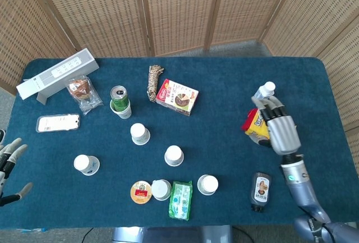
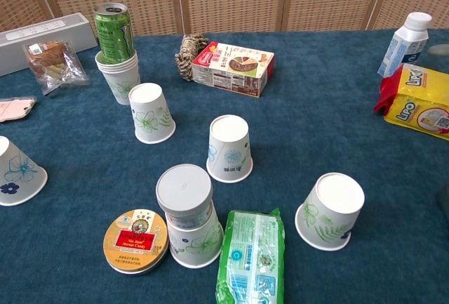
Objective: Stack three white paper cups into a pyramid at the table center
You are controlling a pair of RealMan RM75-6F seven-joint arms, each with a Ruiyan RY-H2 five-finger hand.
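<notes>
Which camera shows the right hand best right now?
The head view: the right hand shows whole, hovering over the yellow snack bag, holding nothing. The chest view barely catches it, perhaps a grey blur at its right edge.

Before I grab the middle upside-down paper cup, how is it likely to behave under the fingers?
The center cup looks like thin paper standing alone, rim down, so it is probably very light and would slide or tip if nudged. Its thin wall likely dents under a firm squeeze. It tapers toward the top, so fingers may slip upward; a gentle grip low on the wall seems safer.
</notes>
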